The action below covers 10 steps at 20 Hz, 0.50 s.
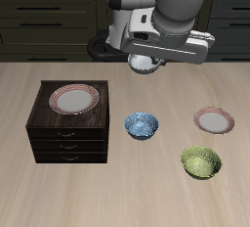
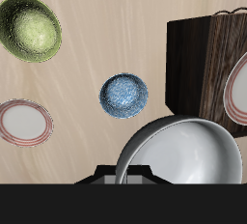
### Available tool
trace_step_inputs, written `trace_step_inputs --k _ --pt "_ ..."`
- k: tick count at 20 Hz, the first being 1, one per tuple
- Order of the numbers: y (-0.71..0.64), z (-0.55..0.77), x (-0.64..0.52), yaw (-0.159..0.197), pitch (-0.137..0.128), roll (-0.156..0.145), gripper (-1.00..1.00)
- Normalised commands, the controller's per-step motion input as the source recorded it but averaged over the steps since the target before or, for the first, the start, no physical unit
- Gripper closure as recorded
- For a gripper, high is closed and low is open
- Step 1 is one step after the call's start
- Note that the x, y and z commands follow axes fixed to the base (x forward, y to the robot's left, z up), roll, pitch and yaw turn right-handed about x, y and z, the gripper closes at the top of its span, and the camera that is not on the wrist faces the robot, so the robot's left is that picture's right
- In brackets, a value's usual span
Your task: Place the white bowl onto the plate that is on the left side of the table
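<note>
My gripper (image 1: 146, 63) raised above the table's back, jaws clamped on the white bowl (image 2: 183, 151), blue-patterned bowl (image 1: 142, 125) below, green bowl (image 1: 201, 162) nearer the front edge, left-side plate (image 1: 214, 121) bare beside it.

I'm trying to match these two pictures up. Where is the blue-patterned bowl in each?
Exterior view: blue-patterned bowl sits mid-table, beside the dark wooden drawer cabinet.
Wrist view: blue-patterned bowl, between the green bowl and the cabinet.
Shared landmark: the cabinet.
</note>
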Motion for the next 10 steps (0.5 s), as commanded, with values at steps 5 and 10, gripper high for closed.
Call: trace_step_inputs --k 5,10 --pt "0.13 -0.02 -0.45 -0.016 -0.018 0.022 1.00" --pt "0.21 0.10 -0.21 0.021 -0.069 -0.014 1.00"
